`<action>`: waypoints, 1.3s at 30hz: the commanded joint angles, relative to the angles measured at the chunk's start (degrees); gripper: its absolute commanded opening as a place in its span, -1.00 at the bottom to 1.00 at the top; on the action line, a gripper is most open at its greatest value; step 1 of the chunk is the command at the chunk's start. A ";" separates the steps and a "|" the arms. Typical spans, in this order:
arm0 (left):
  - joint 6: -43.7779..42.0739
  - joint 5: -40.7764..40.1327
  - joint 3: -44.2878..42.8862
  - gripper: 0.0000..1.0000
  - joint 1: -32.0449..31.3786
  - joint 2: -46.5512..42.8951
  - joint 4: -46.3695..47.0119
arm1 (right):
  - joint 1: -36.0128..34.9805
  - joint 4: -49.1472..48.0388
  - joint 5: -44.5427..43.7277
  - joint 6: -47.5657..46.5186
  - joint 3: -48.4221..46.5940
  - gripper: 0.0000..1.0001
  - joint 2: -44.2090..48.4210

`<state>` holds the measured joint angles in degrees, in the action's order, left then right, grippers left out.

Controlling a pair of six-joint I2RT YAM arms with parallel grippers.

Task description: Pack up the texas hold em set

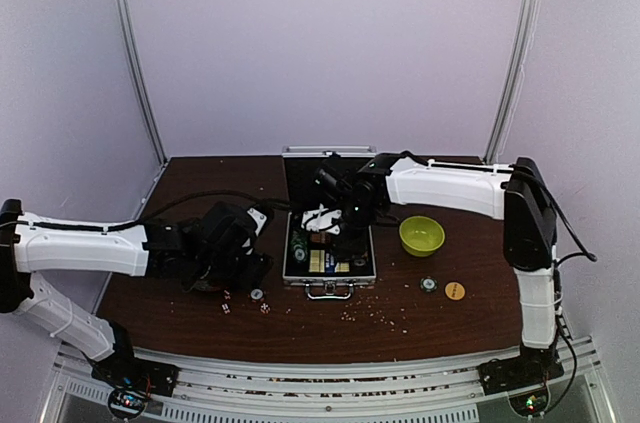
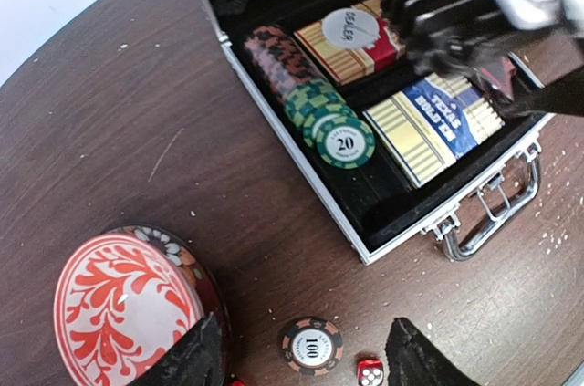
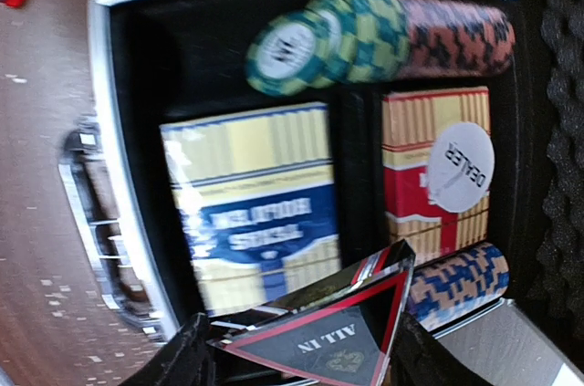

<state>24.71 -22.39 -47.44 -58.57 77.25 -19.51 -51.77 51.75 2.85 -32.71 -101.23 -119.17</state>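
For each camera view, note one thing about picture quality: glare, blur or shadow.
Top external: evenly lit but soft, so the case contents look tiny and indistinct. Left wrist: chips sharp, the right arm above them blurred. Right wrist: glare on the blue deck; the ALL IN button reflects light along its edge.

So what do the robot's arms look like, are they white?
Mostly. Both arms have smooth white shells with chunky black joints. Thin black cables run along them. The left gripper and right gripper have black fingers, and small coloured lights glow at the black bases.
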 commanded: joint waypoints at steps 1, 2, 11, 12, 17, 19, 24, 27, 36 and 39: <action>3.07 -2.73 1.28 0.26 0.12 -2.21 0.08 | 2.10 -2.67 -2.74 -4.29 -4.00 0.27 -3.22; 3.28 -2.74 1.37 0.26 0.11 -2.42 -0.25 | 2.66 -2.85 -2.76 -4.56 -5.12 0.27 -4.24; 4.22 -2.46 2.35 0.26 0.10 -4.34 -1.00 | 3.96 -7.20 -1.85 -6.89 -9.04 0.29 -8.41; 4.23 -2.34 2.35 0.26 0.12 -4.26 -1.00 | 3.91 -7.19 -1.88 -7.05 -9.63 0.29 -8.96; 4.38 -1.52 2.35 0.26 0.12 -3.74 -0.91 | 4.24 -7.91 -2.43 -7.82 -10.96 0.30 -10.96; 4.39 -1.50 2.44 0.26 0.12 -3.77 -0.90 | 4.50 -8.65 -2.55 -8.02 -10.88 0.30 -11.28; 4.22 -1.51 2.44 0.26 0.05 -3.51 -0.79 | 4.99 -9.81 -3.53 -8.44 -11.01 0.31 -12.12; 4.04 -1.43 2.44 0.26 0.11 -3.25 -0.56 | 5.17 -10.28 -3.62 -8.53 -10.87 0.33 -12.42; 3.66 -1.07 2.49 0.26 0.12 -2.53 -0.13 | 5.51 -12.28 -3.90 -9.10 -10.73 0.37 -13.03; 3.52 -1.03 2.44 0.26 0.12 -2.38 -0.05 | 5.53 -12.71 -4.75 -9.02 -10.62 0.37 -13.16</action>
<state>28.45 -23.77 -45.41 -58.57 74.30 -21.06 -46.57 40.71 -0.01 -41.23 -111.00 -130.98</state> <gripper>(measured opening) 0.630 0.686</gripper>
